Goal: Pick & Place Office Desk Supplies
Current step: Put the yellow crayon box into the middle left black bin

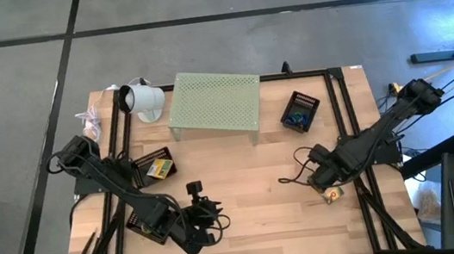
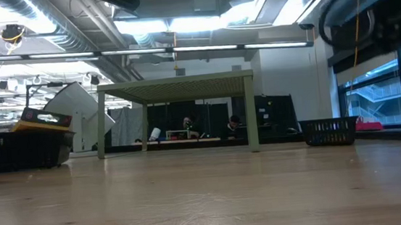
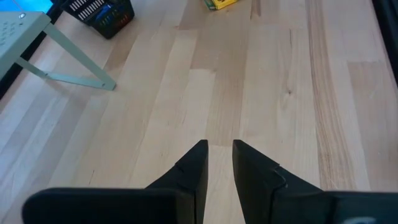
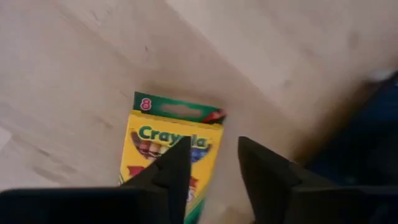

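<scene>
One crayon box lies flat under right gripper, jaws apart, nothing held. Light, stiff card, likely crushable; take it across narrow sides.

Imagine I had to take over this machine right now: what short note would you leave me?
Right end effector: fingers apart, hovering over the yellow Crayola crayon box, which lies flat on the wooden table near its right edge; not gripped.
Left end effector: fingers slightly apart, holding nothing, well above bare wood at the front left.
Second yellow card box: in a black tray at the left.
Small black mesh basket: beside the pale green perforated riser, coloured items inside.
Done: cannot tell.
Left: the crayon box on the table probably needs a container.
</scene>
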Available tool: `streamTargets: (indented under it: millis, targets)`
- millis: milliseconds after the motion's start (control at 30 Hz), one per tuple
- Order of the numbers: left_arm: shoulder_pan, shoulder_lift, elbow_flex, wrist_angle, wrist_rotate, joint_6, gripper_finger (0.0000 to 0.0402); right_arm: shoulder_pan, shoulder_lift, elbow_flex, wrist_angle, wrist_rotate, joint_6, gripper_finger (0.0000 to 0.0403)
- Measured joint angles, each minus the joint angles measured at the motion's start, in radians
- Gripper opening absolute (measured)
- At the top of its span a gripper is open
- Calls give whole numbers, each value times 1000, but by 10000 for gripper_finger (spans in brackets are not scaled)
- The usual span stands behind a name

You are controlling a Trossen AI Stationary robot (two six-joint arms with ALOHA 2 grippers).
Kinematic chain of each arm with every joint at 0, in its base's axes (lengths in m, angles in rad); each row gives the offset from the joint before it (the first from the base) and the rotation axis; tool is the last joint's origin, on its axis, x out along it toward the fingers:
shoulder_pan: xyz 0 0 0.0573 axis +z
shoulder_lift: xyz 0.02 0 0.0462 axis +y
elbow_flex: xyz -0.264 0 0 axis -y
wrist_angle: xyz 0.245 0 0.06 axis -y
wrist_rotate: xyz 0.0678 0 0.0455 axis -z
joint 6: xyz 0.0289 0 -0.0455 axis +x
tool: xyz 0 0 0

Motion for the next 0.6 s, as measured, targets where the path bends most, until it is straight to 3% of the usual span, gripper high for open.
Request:
streamTargets:
  millis: [233,433,600]
  targets:
    - [0,0,0,0,0,0,66,0,0,-69,54,52,-42,194]
    - [0,0,0,0,0,-1,66,-5,0,-75,62,76,-273,198]
    - [0,0,0,0,0,-1,66,-44,0,-156,122,16,-304,196]
